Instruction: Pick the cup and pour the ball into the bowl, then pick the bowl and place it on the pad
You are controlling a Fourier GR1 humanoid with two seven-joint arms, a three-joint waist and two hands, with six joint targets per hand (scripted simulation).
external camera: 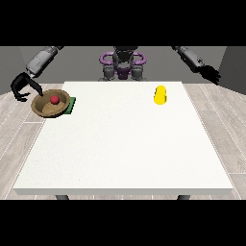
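**Already one ball in one bowl, one cup lying across the desk**

Now the white desk [123, 144] carries four things in all: one brown bowl [44, 107], one red ball [55, 100], one green pad [71, 105] and one yellow cup [160, 95].

The bowl sits at the far left corner of the desk, about half of it reaching out past the desk's edge. The single ball lies inside it, towards the far side of the bowl. The pad shows only as a green strip at the bowl's right side, the rest hidden beneath the bowl, so the bowl lies at least partly on the pad.

The cup lies on its side at the far right part of the desk, well apart from the bowl.

Two robot hands are in view. The robot hand at the view's left [21, 86] hangs just beside the bowl's left rim, fingers curled downward; they close on nothing visible, and whether a fingertip touches the rim cannot be told. The robot hand at the view's right [210, 74] is raised beyond the desk's far right corner, away from the cup, holding nothing; how its fingers lie cannot be told.
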